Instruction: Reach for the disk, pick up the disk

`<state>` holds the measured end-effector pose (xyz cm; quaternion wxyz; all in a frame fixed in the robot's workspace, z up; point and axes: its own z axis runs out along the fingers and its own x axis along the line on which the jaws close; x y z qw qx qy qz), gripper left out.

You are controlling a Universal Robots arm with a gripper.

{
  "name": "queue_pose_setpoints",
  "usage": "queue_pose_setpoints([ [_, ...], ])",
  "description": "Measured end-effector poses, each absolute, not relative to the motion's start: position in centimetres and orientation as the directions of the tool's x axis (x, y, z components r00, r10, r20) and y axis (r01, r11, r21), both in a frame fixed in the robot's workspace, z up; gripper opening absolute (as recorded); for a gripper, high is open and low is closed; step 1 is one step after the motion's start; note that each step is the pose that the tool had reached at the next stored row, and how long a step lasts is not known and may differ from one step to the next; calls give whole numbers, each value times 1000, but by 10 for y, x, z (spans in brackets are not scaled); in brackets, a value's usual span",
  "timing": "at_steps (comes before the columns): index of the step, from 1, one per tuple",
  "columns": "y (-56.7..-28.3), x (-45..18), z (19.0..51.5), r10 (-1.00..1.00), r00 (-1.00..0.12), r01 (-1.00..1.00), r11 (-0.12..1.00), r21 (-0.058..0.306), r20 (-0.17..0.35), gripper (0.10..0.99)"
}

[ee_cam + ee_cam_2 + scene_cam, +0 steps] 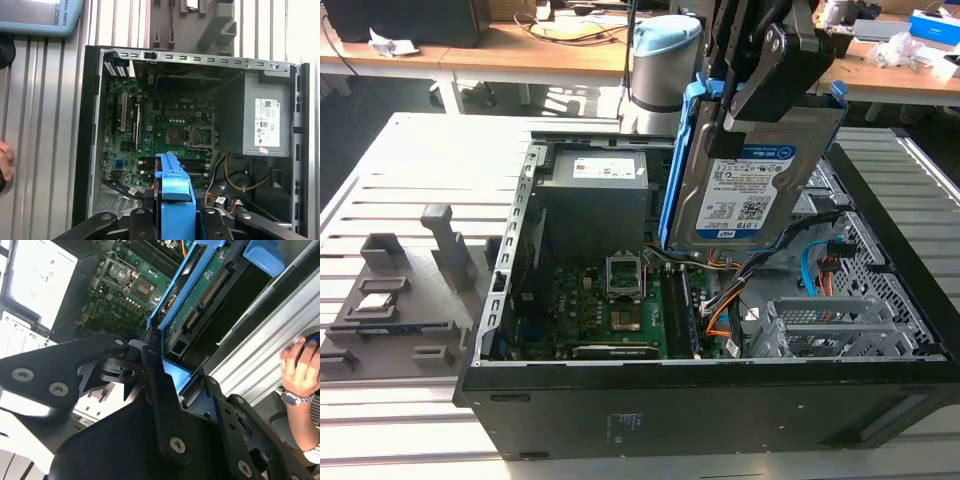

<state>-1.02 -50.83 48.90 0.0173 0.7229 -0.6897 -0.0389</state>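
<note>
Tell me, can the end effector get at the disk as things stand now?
Yes, it seems so: the end effector already grips the disk by its upper edge and holds it tilted above the open case, with nothing between them.

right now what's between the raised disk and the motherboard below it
In the exterior view, the disk hangs clamped in the gripper above the case; only loose cables cross the open stretch to the motherboard.

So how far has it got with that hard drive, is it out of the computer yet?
The reach looks done: the end effector is clamped on the disk's top edge. The lift is in hand: in the exterior view the disk hangs upright above the open computer case, its lower edge still near the cables. Getting it clear of the case remains.
</note>
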Motion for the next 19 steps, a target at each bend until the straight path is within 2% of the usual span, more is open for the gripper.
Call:
queue_pose_setpoints([
  [9,-561,-10,487,-998,46,-996,-48,79,-32,369],
  [19,-563,12,483,-999,42,-996,-44,81,-32,369],
])
